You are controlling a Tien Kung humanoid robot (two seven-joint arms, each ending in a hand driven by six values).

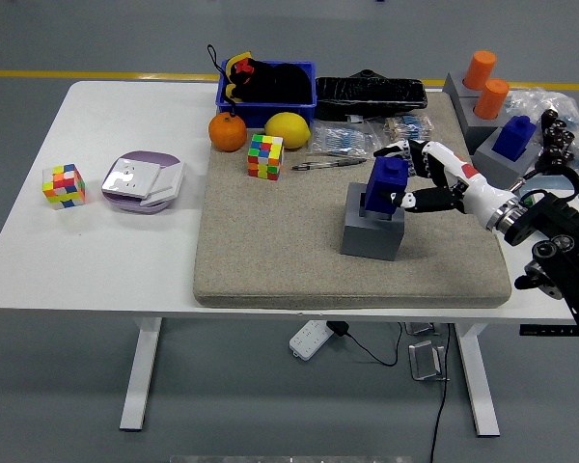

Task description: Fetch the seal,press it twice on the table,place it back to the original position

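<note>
The seal is a blue block with a knob on top (385,183). It is held over the square recess of the grey holder block (372,231) on the beige mat (270,260). My right hand (405,176) reaches in from the right with its white and black fingers (417,201) curled around the seal's right side. The right forearm (550,236) crosses the mat's right edge. My left arm does not show.
A second blue seal (512,137) sits on a grey holder at the right, behind it two orange cylinders (484,82). At the mat's back lie a pen (328,164), a colour cube (265,156), a lemon (287,130), an orange (227,133), and a blue bin (267,85). Left: another cube (64,185), purple plate (142,181).
</note>
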